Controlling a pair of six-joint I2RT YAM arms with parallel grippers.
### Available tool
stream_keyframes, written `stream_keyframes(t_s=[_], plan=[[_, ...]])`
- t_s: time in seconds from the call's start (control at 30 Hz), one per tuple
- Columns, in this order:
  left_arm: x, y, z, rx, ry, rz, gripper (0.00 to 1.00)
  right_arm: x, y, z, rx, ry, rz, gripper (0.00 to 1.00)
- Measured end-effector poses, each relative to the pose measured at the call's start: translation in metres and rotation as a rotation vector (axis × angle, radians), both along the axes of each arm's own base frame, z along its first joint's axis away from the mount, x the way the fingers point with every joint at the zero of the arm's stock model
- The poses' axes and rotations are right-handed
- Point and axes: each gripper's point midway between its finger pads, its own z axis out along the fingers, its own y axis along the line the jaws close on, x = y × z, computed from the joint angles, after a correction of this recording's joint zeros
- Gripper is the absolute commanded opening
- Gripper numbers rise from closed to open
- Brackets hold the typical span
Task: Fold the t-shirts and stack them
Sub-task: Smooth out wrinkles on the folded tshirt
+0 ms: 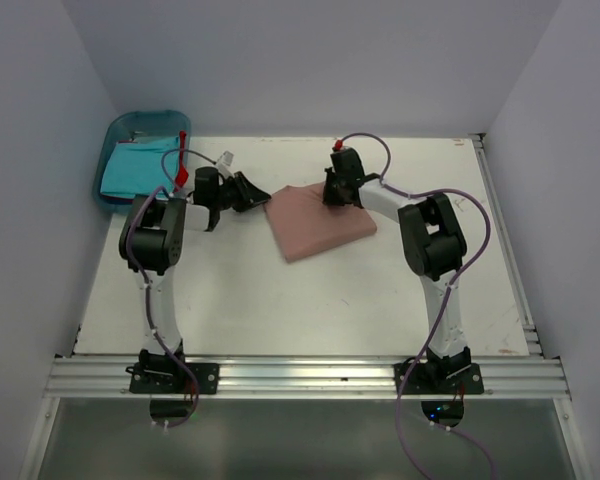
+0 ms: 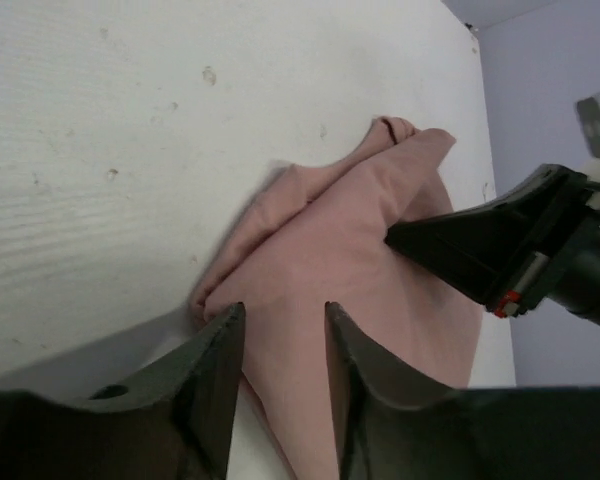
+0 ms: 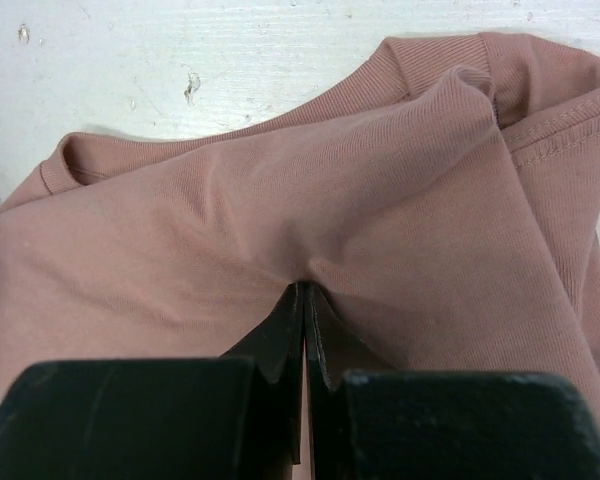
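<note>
A dusty pink t-shirt (image 1: 315,225) lies folded into a rough rectangle at the middle of the table. My right gripper (image 1: 335,197) is at its far edge, shut on a pinch of the pink cloth (image 3: 280,200), which puckers at the fingertips (image 3: 305,287). My left gripper (image 1: 263,197) sits at the shirt's left corner. Its jaws (image 2: 285,312) stand a little apart over the pink cloth (image 2: 370,250) and hold nothing. The right gripper's black finger (image 2: 480,250) rests on the shirt in the left wrist view. A turquoise t-shirt (image 1: 135,168) lies in the bin.
A blue plastic bin (image 1: 115,135) stands at the table's far left corner, just behind the left arm. A metal rail (image 1: 500,240) runs along the table's right edge. Walls close in on both sides and at the back.
</note>
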Motion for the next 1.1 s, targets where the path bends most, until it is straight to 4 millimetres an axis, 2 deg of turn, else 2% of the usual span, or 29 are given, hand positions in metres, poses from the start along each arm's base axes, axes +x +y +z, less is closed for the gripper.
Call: stream_keyframes(t_s=[0.03, 0.07, 0.13, 0.17, 0.2, 0.27, 0.33, 0.4, 0.43, 0.5, 0.6, 0.7, 0.73, 0.83, 0.93, 1.1], plan=[[-0.005, 0.002, 0.011, 0.002, -0.013, 0.000, 0.65, 0.000, 0.000, 0.000, 0.003, -0.001, 0.002, 0.00], [-0.008, 0.004, 0.025, 0.006, -0.033, 0.007, 1.00, 0.000, 0.001, -0.001, 0.008, -0.005, 0.009, 0.00], [-0.013, 0.006, 0.062, 0.009, -0.097, 0.017, 1.00, -0.001, 0.003, 0.000, 0.020, -0.016, 0.022, 0.00], [-0.016, 0.008, 0.090, 0.009, -0.156, 0.023, 1.00, -0.002, 0.004, 0.000, 0.030, -0.022, 0.036, 0.01], [-0.019, 0.008, 0.112, 0.011, -0.202, 0.023, 1.00, -0.002, 0.006, 0.001, 0.043, -0.028, 0.049, 0.16], [-0.030, 0.008, 0.167, 0.014, -0.321, 0.024, 1.00, -0.006, 0.010, 0.004, 0.069, -0.037, 0.072, 0.52], [-0.045, 0.002, 0.210, 0.021, -0.424, 0.015, 1.00, -0.010, 0.012, 0.012, 0.086, -0.055, 0.091, 0.66], [-0.062, -0.011, 0.230, 0.026, -0.480, -0.017, 1.00, -0.021, 0.009, 0.021, 0.075, -0.067, 0.091, 0.82], [-0.071, -0.020, 0.231, 0.026, -0.486, -0.040, 1.00, -0.024, 0.007, 0.026, 0.067, -0.075, 0.090, 0.83], [-0.085, -0.038, 0.212, 0.032, -0.452, -0.094, 1.00, -0.024, 0.001, 0.040, 0.046, -0.101, 0.075, 0.84], [-0.100, -0.060, 0.158, 0.046, -0.321, -0.168, 1.00, -0.018, -0.010, 0.063, 0.027, -0.157, 0.043, 0.85], [-0.108, -0.074, 0.105, 0.057, -0.190, -0.232, 1.00, -0.014, -0.023, 0.079, 0.018, -0.192, 0.012, 0.88], [-0.109, -0.078, 0.091, 0.059, -0.156, -0.250, 1.00, -0.013, -0.030, 0.082, 0.006, -0.199, -0.007, 0.91], [-0.110, -0.093, 0.061, 0.059, -0.079, -0.303, 1.00, -0.011, -0.051, 0.080, -0.043, -0.192, -0.061, 0.91], [-0.111, -0.110, 0.050, 0.050, -0.051, -0.355, 1.00, -0.014, -0.075, 0.067, -0.090, -0.137, -0.110, 0.91], [-0.115, -0.128, 0.058, 0.050, -0.058, -0.405, 1.00, -0.015, -0.125, 0.044, -0.084, -0.062, -0.199, 0.88]])
